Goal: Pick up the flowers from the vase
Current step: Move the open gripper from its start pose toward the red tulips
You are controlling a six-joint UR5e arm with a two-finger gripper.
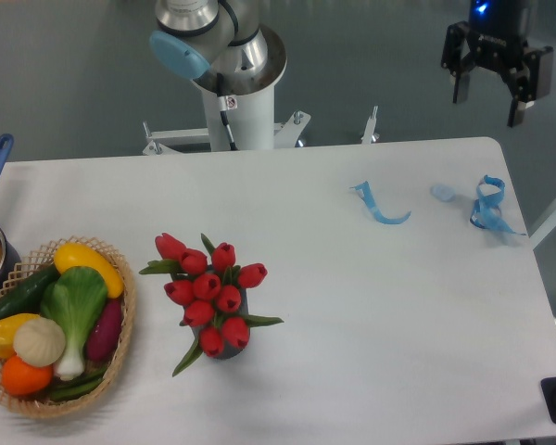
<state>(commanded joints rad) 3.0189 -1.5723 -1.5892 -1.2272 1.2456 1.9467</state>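
The gripper hung at the far right, beyond the table's far edge, its jaws apart and holding nothing. The flowers, red tulips, stood bunched in the dark vase near the table's left-centre, just right of the wicker basket. They lay well apart from the jaws, to the left and nearer, stems roughly upright, so the reach probably had to cross the table and descend from above.

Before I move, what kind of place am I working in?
Probably a robotics lab: a white table with staged props, flowers and a wicker basket of vegetables, the arm's pedestal bolted behind.
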